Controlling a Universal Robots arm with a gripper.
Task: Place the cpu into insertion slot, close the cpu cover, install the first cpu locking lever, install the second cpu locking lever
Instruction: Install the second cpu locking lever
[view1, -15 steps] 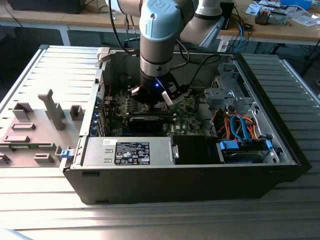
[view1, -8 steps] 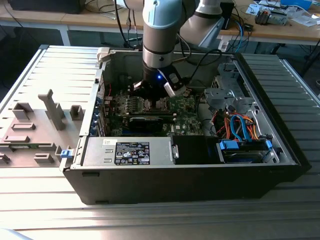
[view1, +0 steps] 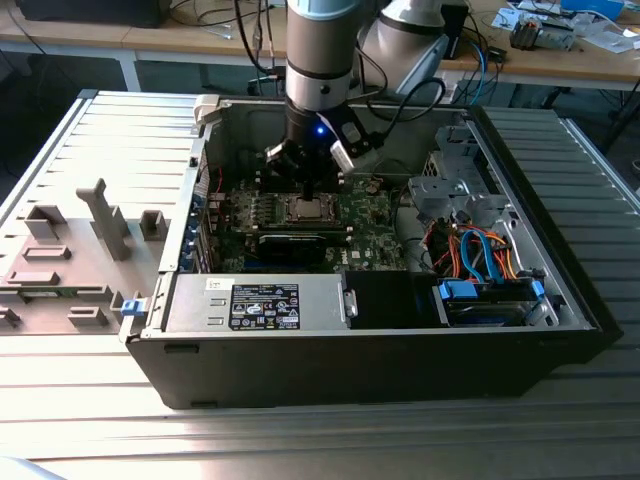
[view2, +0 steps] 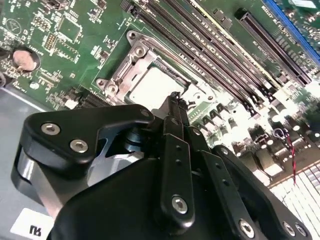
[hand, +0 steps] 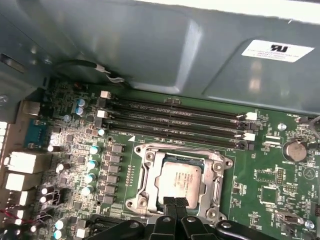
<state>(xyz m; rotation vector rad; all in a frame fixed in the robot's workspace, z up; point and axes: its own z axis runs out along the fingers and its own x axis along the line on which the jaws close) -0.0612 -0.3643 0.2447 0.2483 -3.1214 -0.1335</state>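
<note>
The cpu (hand: 181, 176) lies flat in the insertion slot (hand: 141, 202) on the green board, silver face up. The cpu cover (hand: 159, 172) appears to lie down around it as a silver frame. My gripper (hand: 175, 202) hangs just above the socket's edge, its black fingertips pressed together with nothing between them. In the second wrist view the gripper (view2: 175, 96) points at the cpu (view2: 157, 87). In the exterior view the gripper (view1: 308, 185) stands over the cpu (view1: 305, 208) inside the open computer case. I can make out the locking levers.
Several long memory slots (hand: 175, 120) run beside the socket, close to the grey case wall (hand: 150, 45). A power supply (view1: 260, 300) fills the case front, and a drive cage (view1: 450, 190) and blue cables (view1: 480, 260) sit at the exterior view's right. A grey fixture plate (view1: 60, 260) lies outside on that view's left.
</note>
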